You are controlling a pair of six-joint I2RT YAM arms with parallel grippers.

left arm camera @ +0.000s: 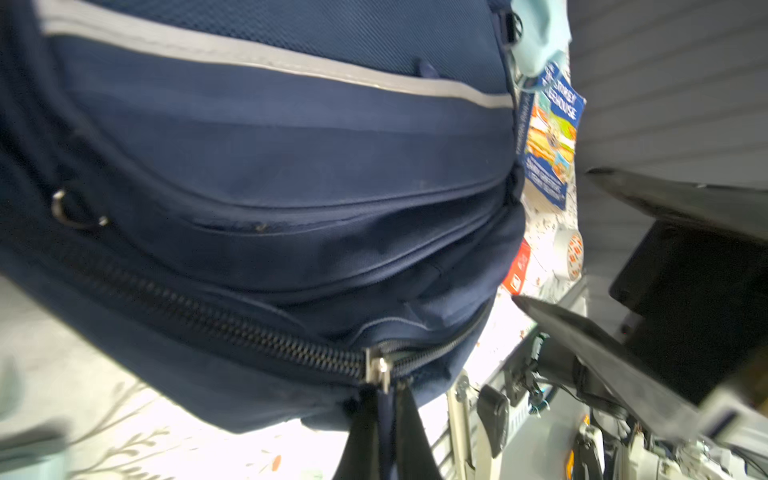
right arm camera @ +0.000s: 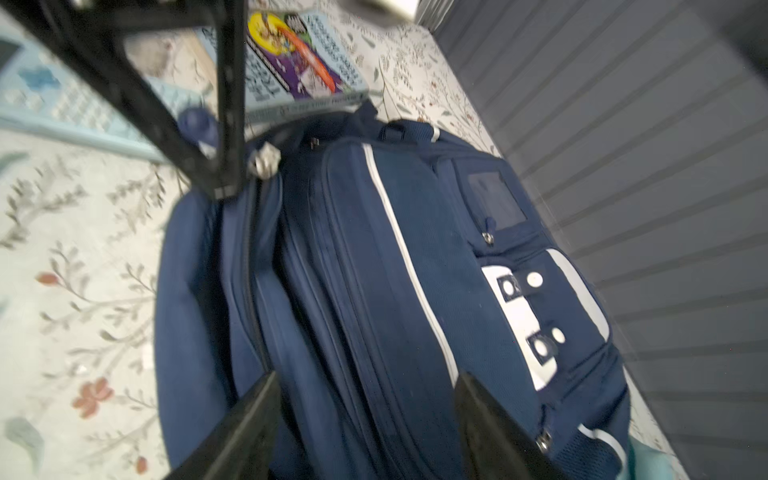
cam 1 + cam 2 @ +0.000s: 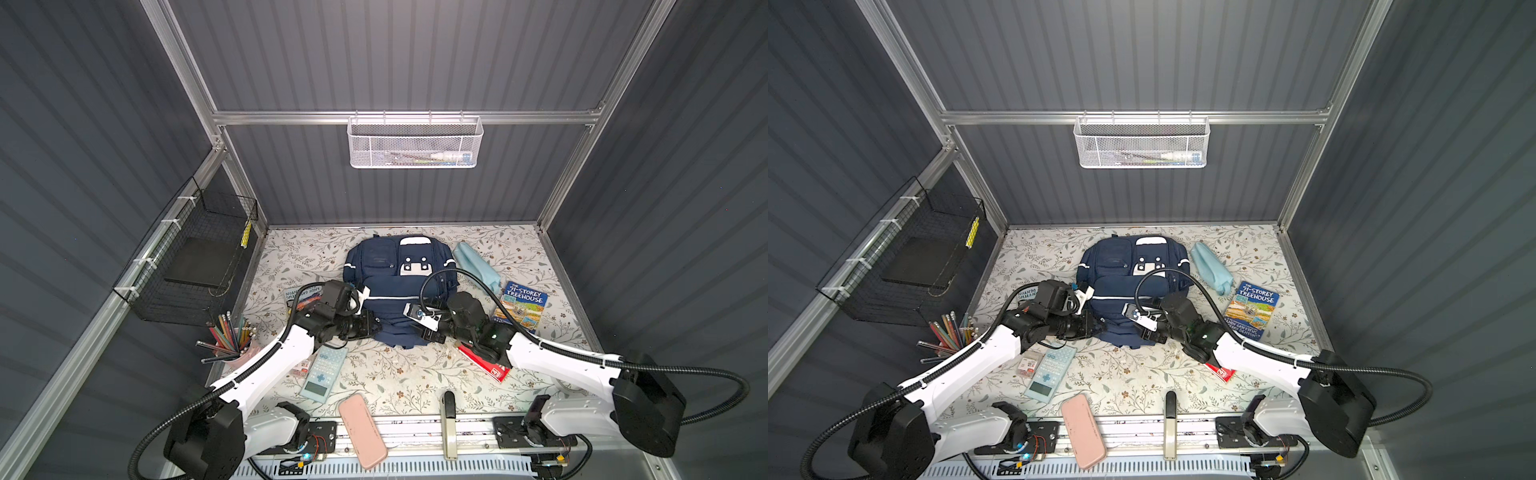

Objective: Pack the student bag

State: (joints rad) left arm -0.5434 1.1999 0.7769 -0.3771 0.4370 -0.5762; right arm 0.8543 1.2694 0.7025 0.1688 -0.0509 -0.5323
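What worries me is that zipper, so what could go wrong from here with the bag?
The left gripper is shut on the zipper pull only with its fingertips, so the tab may slip out under load. The right gripper stands open over the student bag without gripping it, so a pull could drag the whole bag across the table instead of unzipping it, perhaps shoving the calculator nearby.

Top views high overhead, looking down, wrist views close, all sharing the student bag [image 3: 390, 286]
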